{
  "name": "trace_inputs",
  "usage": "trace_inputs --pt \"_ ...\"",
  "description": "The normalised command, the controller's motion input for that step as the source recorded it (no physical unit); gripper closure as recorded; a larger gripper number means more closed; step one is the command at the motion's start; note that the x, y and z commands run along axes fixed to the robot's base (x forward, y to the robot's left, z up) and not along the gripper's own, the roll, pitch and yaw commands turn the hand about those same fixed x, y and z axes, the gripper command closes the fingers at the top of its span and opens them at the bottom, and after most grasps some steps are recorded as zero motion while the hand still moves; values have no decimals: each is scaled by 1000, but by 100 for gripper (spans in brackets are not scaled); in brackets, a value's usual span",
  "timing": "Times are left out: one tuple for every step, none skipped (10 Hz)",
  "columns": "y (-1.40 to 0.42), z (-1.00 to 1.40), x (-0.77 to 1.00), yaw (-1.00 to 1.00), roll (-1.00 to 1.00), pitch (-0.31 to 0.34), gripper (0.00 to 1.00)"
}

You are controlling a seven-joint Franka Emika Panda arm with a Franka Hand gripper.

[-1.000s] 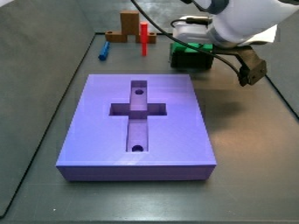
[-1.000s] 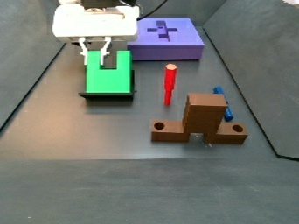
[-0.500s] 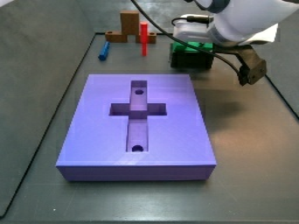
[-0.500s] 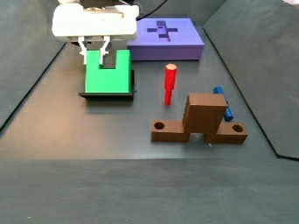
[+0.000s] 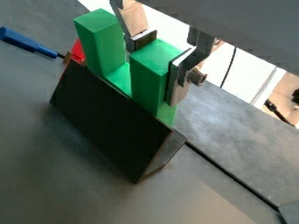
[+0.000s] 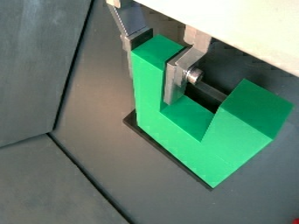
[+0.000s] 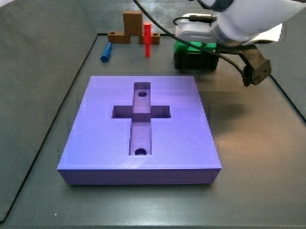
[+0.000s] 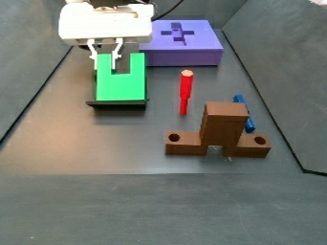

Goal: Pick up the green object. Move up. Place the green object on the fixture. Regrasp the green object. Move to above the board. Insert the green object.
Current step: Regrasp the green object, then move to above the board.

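- The green block (image 8: 119, 84) sits on the dark fixture (image 5: 105, 127), near the purple board (image 8: 182, 42) on the bench (image 8: 115, 144).
- The end effector (image 6: 162, 59) pinches one prong, its silver fingers (image 6: 177, 74) pressed against both faces.
- A red post (image 8: 185, 91) stands beside the block.

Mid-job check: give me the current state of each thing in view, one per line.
Gripper: fingers straddling one prong of the green block.
Bright green U-shaped block: seated on the dark fixture.
Lavender slab with cross recess: recess empty.
Thin red post: upright, untouched.
Brown upright block: standing, untouched.
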Motion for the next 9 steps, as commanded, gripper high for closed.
trace_inputs --pt "0 0 0 0 0 0 100" --pt "0 0 0 0 0 0 100" --pt "0 1400 0 0 0 0 100" --pt "32 1400 -29 -24 -82 35 100" --pt "41 1400 -50 -32 -137 13 100" --pt "53 1400 -72 -12 -101 -15 100" --pt "39 1400 -64 -11 -73 4 100" --pt "41 1400 -60 -17 -40 23 100" --pt "41 1400 -66 -13 -28 25 100"
